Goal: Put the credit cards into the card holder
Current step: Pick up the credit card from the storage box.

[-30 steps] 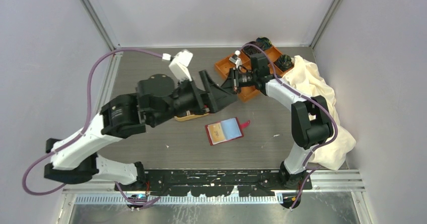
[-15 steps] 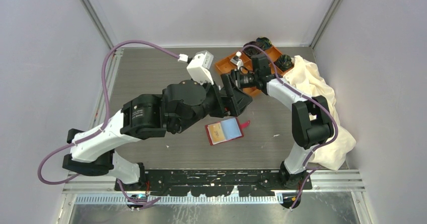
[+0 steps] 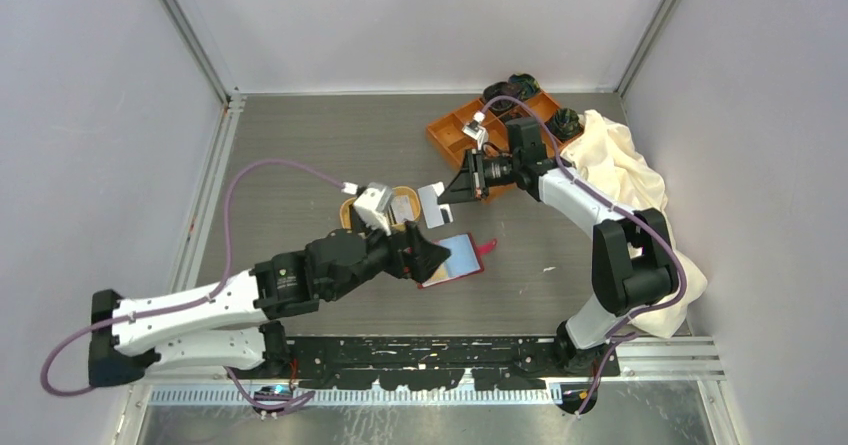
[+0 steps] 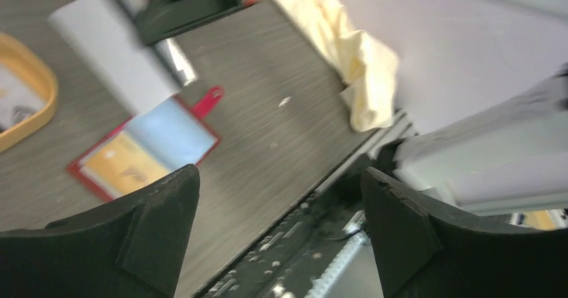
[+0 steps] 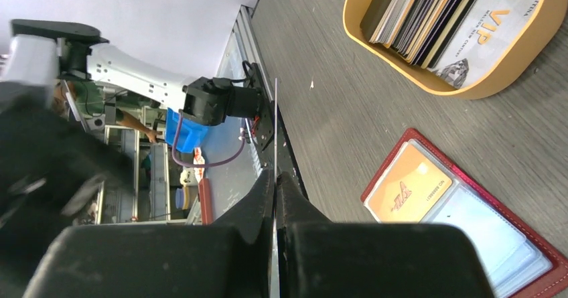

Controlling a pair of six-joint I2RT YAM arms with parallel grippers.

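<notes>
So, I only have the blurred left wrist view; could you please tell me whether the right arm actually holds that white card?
Observer: Yes. The right wrist view shows the right jaws shut on the white card, seen edge-on there.
Operator: Thank you. And what is in the dish?
Observer: The tan dish holds a row of cards standing on edge, with a VIP card outermost, its face showing.

From above, we cannot see the left half of the card holder [image 3: 463, 256], which lies under the left claw [image 3: 430, 257]. The left wrist view is smeared: the pale card [image 4: 110, 47] shows no print we can read, and the picture's edge cuts off the tan dish [image 4: 41, 87]. From the right wrist we see that card only edge-on, and the card holder's corner is cropped.
</notes>
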